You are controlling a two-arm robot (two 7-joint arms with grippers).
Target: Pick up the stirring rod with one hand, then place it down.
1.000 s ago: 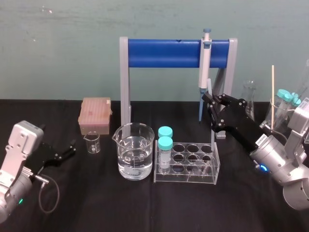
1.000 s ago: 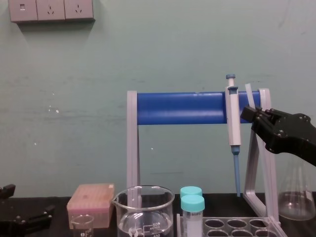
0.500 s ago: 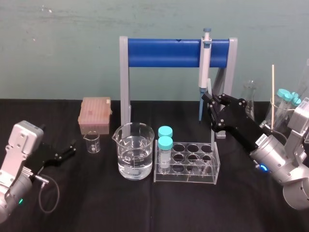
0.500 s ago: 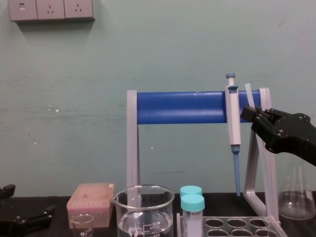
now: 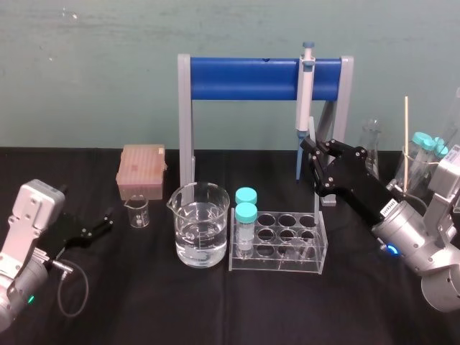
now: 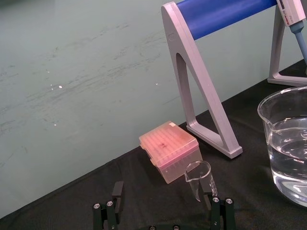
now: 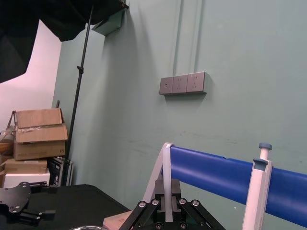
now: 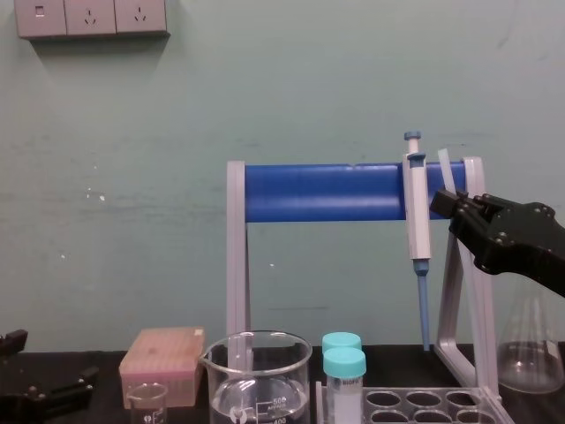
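The stirring rod (image 5: 311,128) is a thin whitish translucent stick standing nearly upright in my right gripper (image 5: 310,148), which is shut on it. Gripper and rod hang above the right end of the test tube rack (image 5: 279,248), just in front of the stand's right leg. From the chest, the rod (image 8: 446,170) pokes up above the black fingers (image 8: 468,212), next to the pipette (image 8: 416,212). In the right wrist view the rod (image 7: 168,189) runs up between the fingertips. Its lower part is hidden by the fingers. My left gripper (image 5: 98,223) rests open at the left on the table.
A water-filled beaker (image 5: 203,233) stands left of the rack, which holds two teal-capped tubes (image 5: 246,210). A small beaker (image 5: 136,213) and pink tip box (image 5: 142,171) sit farther left. The blue-barred stand (image 5: 244,79) is behind. Flasks (image 5: 371,140) and a tan stick (image 5: 406,144) crowd the right.
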